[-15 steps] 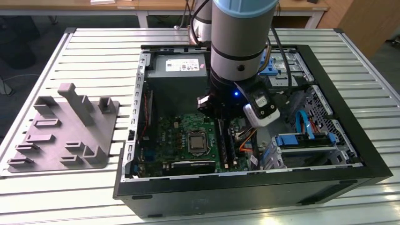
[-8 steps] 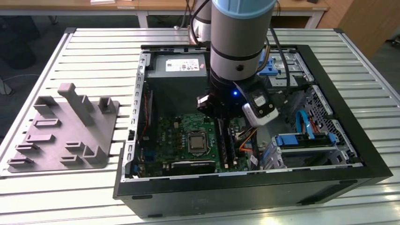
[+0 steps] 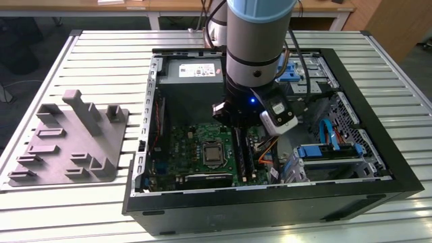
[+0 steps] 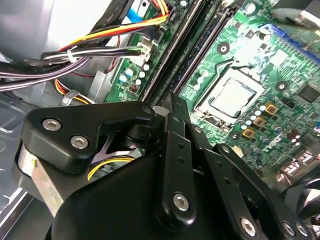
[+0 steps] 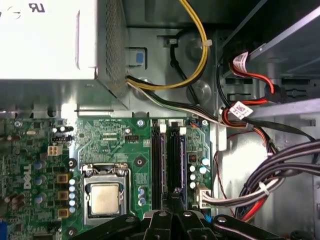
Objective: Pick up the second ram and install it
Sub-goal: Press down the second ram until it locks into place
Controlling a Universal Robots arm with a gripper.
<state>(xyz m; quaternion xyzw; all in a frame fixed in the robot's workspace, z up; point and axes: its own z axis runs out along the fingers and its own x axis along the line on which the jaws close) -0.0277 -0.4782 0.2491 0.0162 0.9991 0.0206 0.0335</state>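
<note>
2nd ram point(image 5: 175, 165) lengthwise in slot, parallel w/ neighbour stick point(image 5: 158, 162).

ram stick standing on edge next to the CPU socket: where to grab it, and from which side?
Pinch the ram across its two flat faces, around mid-length of the upper long edge, coming straight down from above. It is thin and appears to stand on edge, with the CPU socket on one side and cables on the other, so side approaches look blocked.

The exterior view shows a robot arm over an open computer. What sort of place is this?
Probably a robotics lab or test workshop. An open computer case lies on a slatted metal table, a grey holder block sits beside it, and desks stand behind.
</note>
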